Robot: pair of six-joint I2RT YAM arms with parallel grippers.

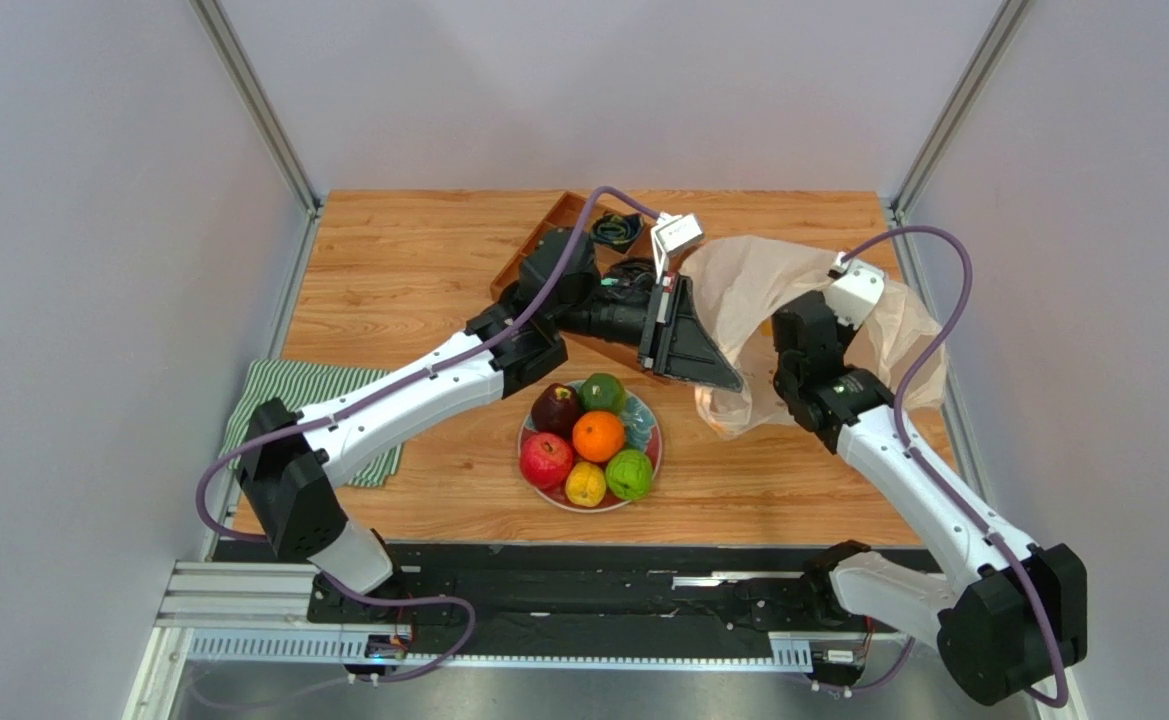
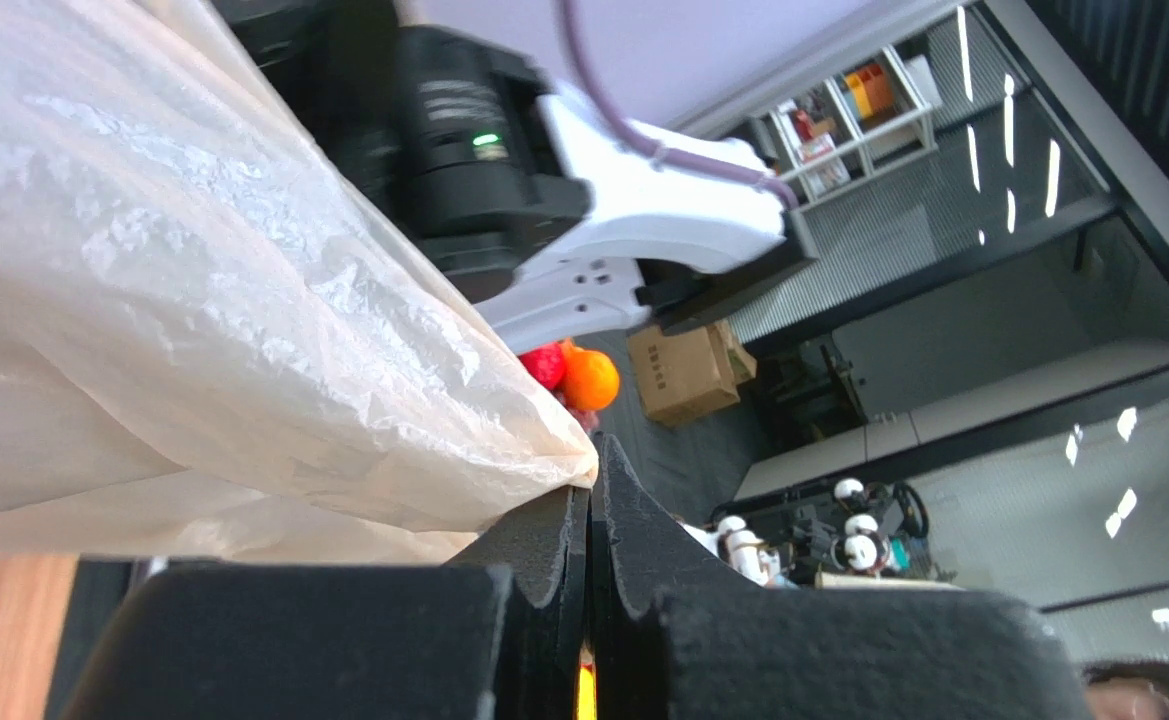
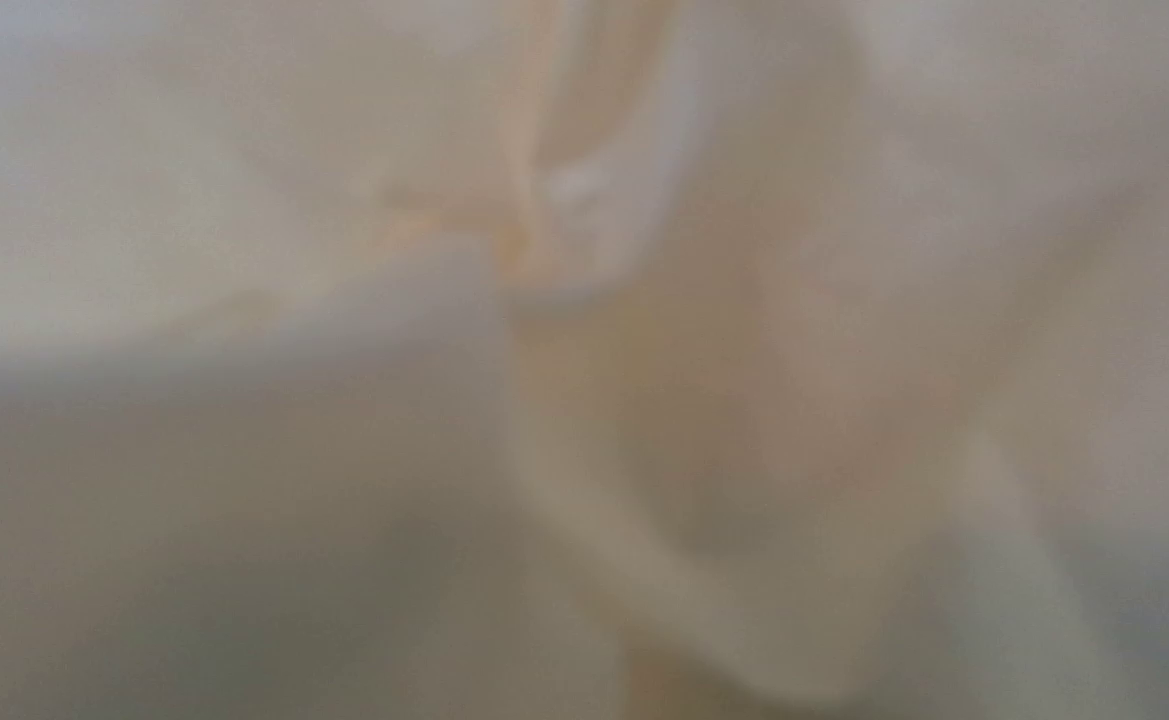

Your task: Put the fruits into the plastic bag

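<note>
While fruits (image 1: pixel 593 438) crowd the plate (image 1: pixel 640 416), left jaws pinching plastic bag (image 1: pixel 756 293) rim

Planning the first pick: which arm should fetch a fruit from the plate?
Probably right. The left gripper is shut on the plastic bag's edge; the right arm ends inside the bag, grasp unseen, yet near the fruits.

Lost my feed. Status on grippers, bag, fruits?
Left gripper shut on bag edge. Right gripper inside bag, jaws unseen. Six fruits on plate.
</note>
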